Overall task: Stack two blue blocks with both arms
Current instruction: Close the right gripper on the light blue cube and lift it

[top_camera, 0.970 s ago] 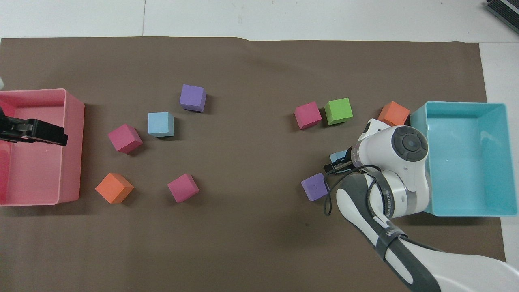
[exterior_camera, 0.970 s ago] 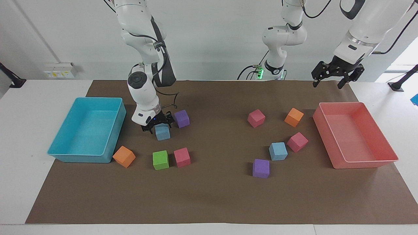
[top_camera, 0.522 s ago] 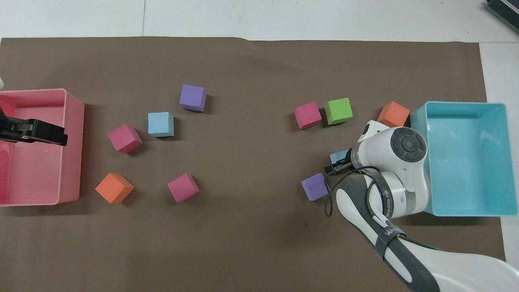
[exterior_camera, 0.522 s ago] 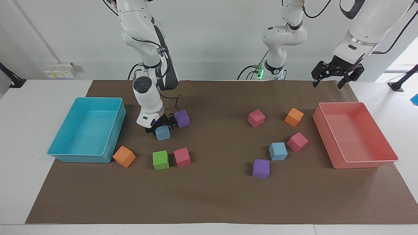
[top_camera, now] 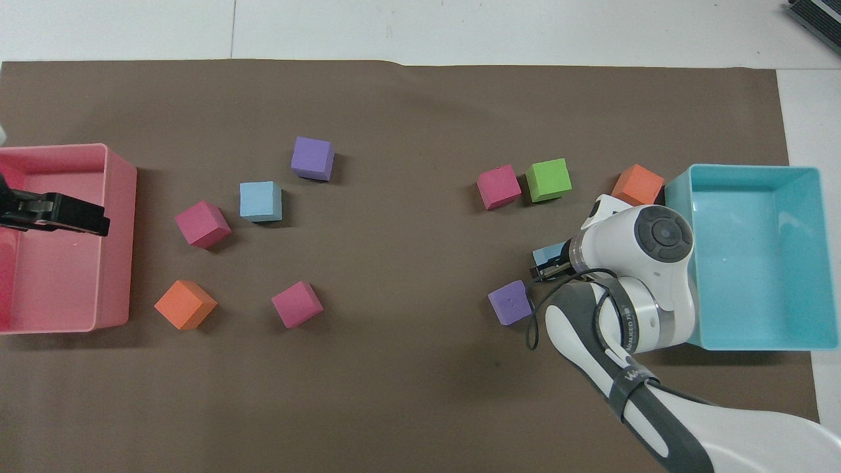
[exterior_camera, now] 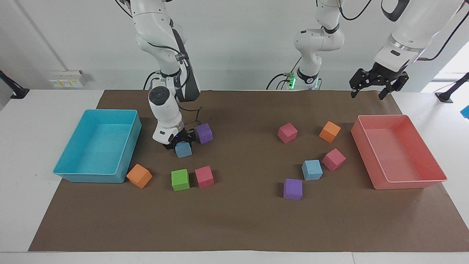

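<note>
Stack not started: both blue blocks sit separately on the brown paper over the worktop (exterior_camera: 14,154), nothing on top of anything. Right gripper (exterior_camera: 179,140) is down at the first blue block (exterior_camera: 183,149), which lies near the teal tray (exterior_camera: 126,146), just beside a purple cube (exterior_camera: 203,133) and nearer the robots than the green cube (exterior_camera: 180,179). The gripper's black links straddle the block's top, but I cannot tell whether the fingertips have clamped it or stand apart; the block looks to be resting on the paper, not lifted. In the overhead view the arm's wrist covers most of this block (top_camera: 545,253), only a corner shows. Second blue block (exterior_camera: 311,169) sits toward the left arm's end, touching or almost touching a pink cube (exterior_camera: 333,159), with another purple cube (exterior_camera: 292,189) close by and farther from the robots. Left gripper (exterior_camera: 368,91) waits in the air over the pink tray's (exterior_camera: 410,181) middle as seen from overhead, fingers (exterior_camera: 354,94) apart, holding nothing. Left to do (my read): secure the grasp, lift, carry over, set on the second block, or have the left arm bring that one. Blocks: matte light sky-blue cubes, foam-like, same size as the others, crisp edges, flat faces, should stack fine if squared up.
</note>
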